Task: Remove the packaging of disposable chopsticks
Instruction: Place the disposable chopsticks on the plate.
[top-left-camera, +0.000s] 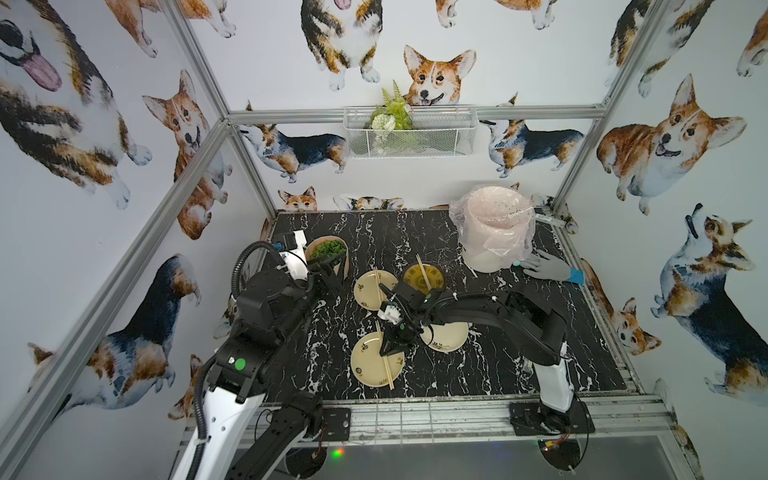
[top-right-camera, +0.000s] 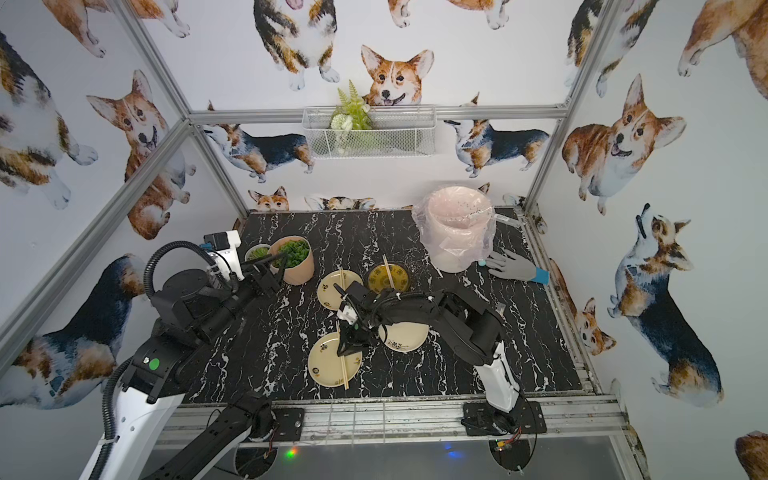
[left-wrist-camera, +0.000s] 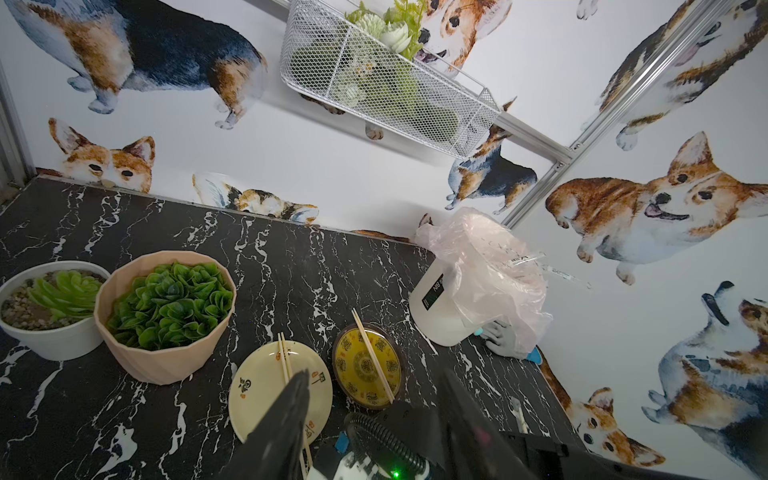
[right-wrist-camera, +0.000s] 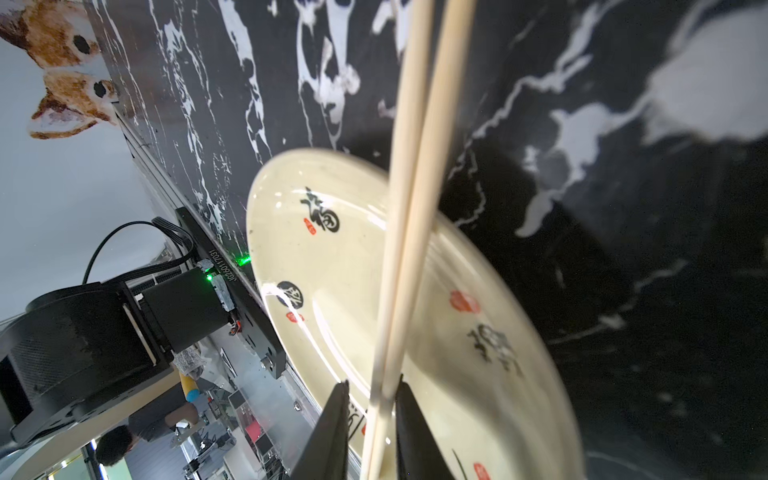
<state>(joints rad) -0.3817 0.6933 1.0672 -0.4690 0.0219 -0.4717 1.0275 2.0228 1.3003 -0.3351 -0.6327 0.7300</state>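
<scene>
Disposable chopsticks (top-left-camera: 389, 376), a bare pale pair lying side by side, cross the near cream plate (top-left-camera: 365, 368) with their long axis running front to back, both ends overhanging the rim and the near end angled slightly right. The right gripper (right-wrist-camera: 372, 380) straddles them, jaws narrowly parted, with a sliver of gap on one side. Black brush characters and red seal marks dot the plate. Two more pairs rest on the far cream plate (top-left-camera: 365, 291) and the yellow patterned dish (top-left-camera: 434, 274). The left gripper (left-wrist-camera: 376, 372) hangs wide, holding nothing, near the pink succulent pot (left-wrist-camera: 166, 357). Packaging (left-wrist-camera: 555, 272), a clear printed sleeve with illegible writing, pokes from the lined white bin (left-wrist-camera: 432, 324).
</scene>
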